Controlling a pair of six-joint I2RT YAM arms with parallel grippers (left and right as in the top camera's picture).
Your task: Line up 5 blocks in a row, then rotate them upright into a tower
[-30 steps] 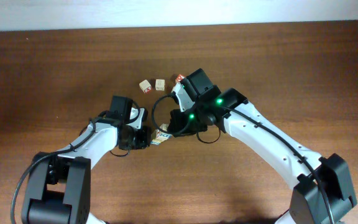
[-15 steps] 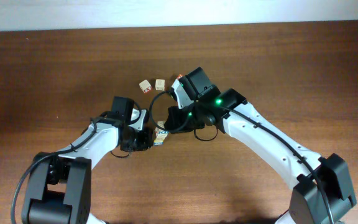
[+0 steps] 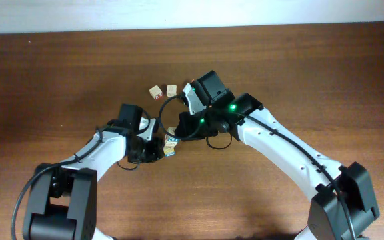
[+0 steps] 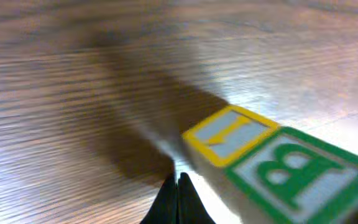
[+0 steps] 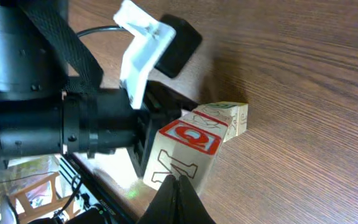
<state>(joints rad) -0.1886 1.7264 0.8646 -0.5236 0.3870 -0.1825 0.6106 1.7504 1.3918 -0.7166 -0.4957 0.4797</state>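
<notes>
- Overhead: the left gripper (image 3: pixel 159 152) reaches in from 8 o'clock and the right gripper (image 3: pixel 180 134) from 4 o'clock, meeting at a cluster of blocks (image 3: pixel 171 143) near the middle of the table (image 3: pixel 312 67). A tan block (image 3: pixel 156 92) and a paler block (image 3: pixel 171 89) sit side by side, well apart from the cluster toward 12 o'clock. The jaws cannot be read from up here
- Left wrist: the left gripper (image 4: pixel 178 186) is pinched closed on nothing, its tips just beside the yellow-framed block (image 4: pixel 229 132), which touches the green B block (image 4: pixel 294 171) at its 4 o'clock
- Right wrist: the right gripper (image 5: pixel 178 186) is also closed and empty, its tips against the red-framed block (image 5: pixel 188 146). A green-printed block (image 5: pixel 225 115) touches that one at 1 o'clock
- Handling, as a judgement: these are light, rigid, smooth wooden cubes, so they will likely slide and spin under a nudge at a corner. To lift one, pinch two opposite flat faces. Touching neighbours will probably drag along
</notes>
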